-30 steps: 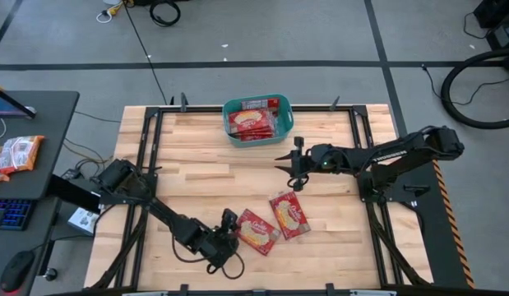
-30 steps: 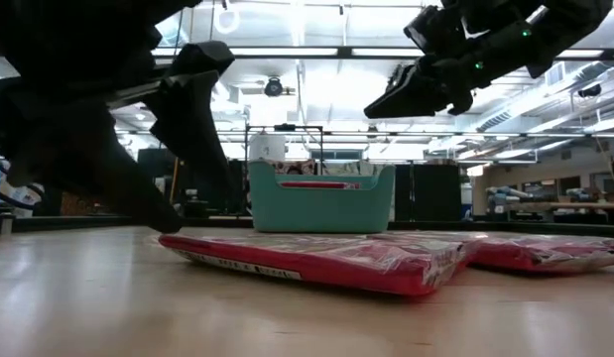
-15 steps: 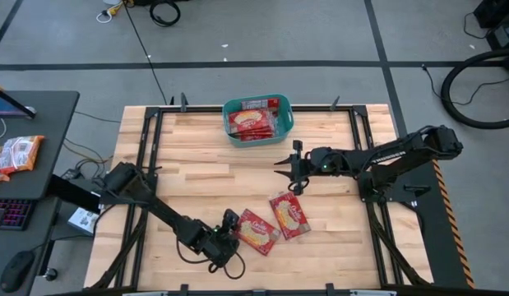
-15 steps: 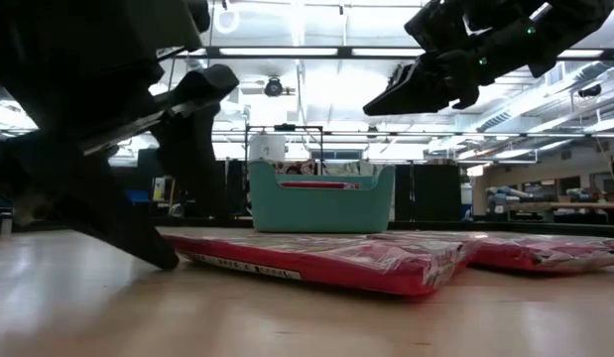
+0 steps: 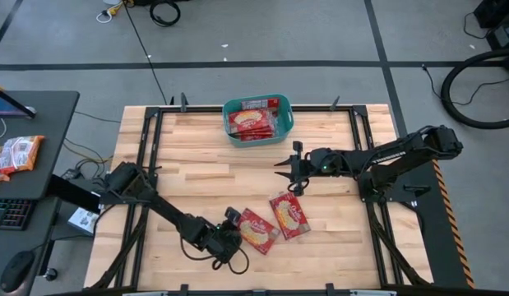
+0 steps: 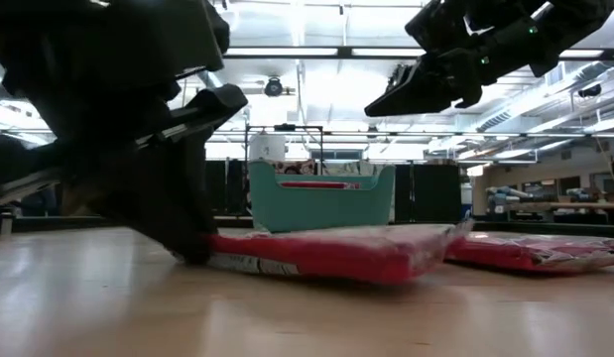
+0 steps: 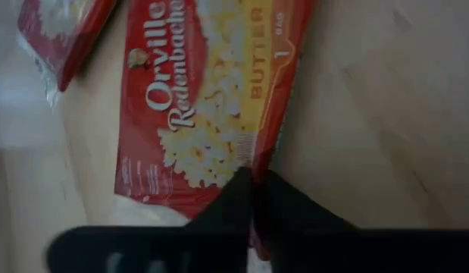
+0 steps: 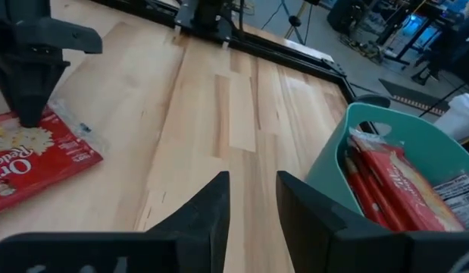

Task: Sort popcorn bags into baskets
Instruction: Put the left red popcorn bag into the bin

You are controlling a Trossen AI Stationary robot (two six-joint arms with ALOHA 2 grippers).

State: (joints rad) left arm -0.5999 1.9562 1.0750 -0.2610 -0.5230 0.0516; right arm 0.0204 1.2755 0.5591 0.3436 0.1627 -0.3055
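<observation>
I'm holding the left gripper [image 5: 231, 231] low at the near side of the pale wooden slatted table [image 5: 196, 164], its dark fingers [image 7: 249, 201] pressing together on the short edge of a flat red popcorn bag with a pale yellow centre picture [image 5: 256, 231]; in the left wrist view the two tips are pinching the packet's sealed margin just under the butter label, and in the low view that bag [image 6: 331, 253] is sitting with its gripped end against the gripper and its far end tilting up off the wood. A second flat red popcorn bag [image 5: 289, 215] is lying just beside it, toward the right arm, flat on the table, the two nearly touching at a corner. The teal-green plastic tub with rounded corners and rolled rim [image 5: 258, 102] is standing at the far edge of the table, middle, well apart from both loose bags, with several more red packets [image 8: 393, 182] lying stacked inside it. I'm keeping the right gripper [image 5: 292, 168] hanging in the air between the tub and the loose bags, its fingers [image 8: 211, 208] standing apart with nothing between them.
</observation>
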